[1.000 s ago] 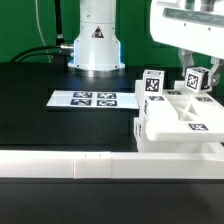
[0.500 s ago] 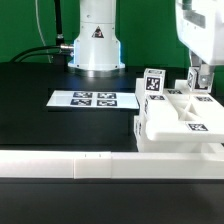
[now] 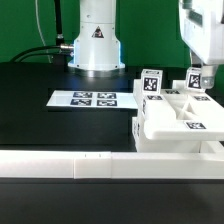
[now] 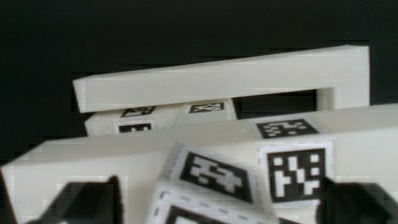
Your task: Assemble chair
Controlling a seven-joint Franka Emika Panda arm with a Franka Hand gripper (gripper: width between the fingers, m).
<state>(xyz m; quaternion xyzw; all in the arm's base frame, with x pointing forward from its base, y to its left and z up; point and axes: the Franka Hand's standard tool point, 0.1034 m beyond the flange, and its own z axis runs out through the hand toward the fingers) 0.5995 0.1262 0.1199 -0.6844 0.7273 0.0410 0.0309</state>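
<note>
The chair parts are white plastic pieces with black-and-white tags, clustered at the exterior view's right (image 3: 176, 118). An upright tagged block (image 3: 152, 84) stands at the cluster's back left. A second tagged block (image 3: 196, 84) stands at the back right, also seen in the wrist view (image 4: 240, 180). My gripper (image 3: 201, 78) hangs over this second block. In the wrist view the gripper (image 4: 228, 203) is open, with a dark finger on each side of the block (image 4: 89, 202). A gap shows at one finger. A slotted white frame piece (image 4: 214, 80) lies beyond.
The marker board (image 3: 85, 99) lies flat on the black table left of the cluster. A long white border rail (image 3: 90, 164) runs along the front. The arm's white base (image 3: 96, 42) stands at the back, with cables to its left.
My gripper has turned and opened wider over the back-right tagged block, now straddling it. The chair parts have shifted slightly to the left.
</note>
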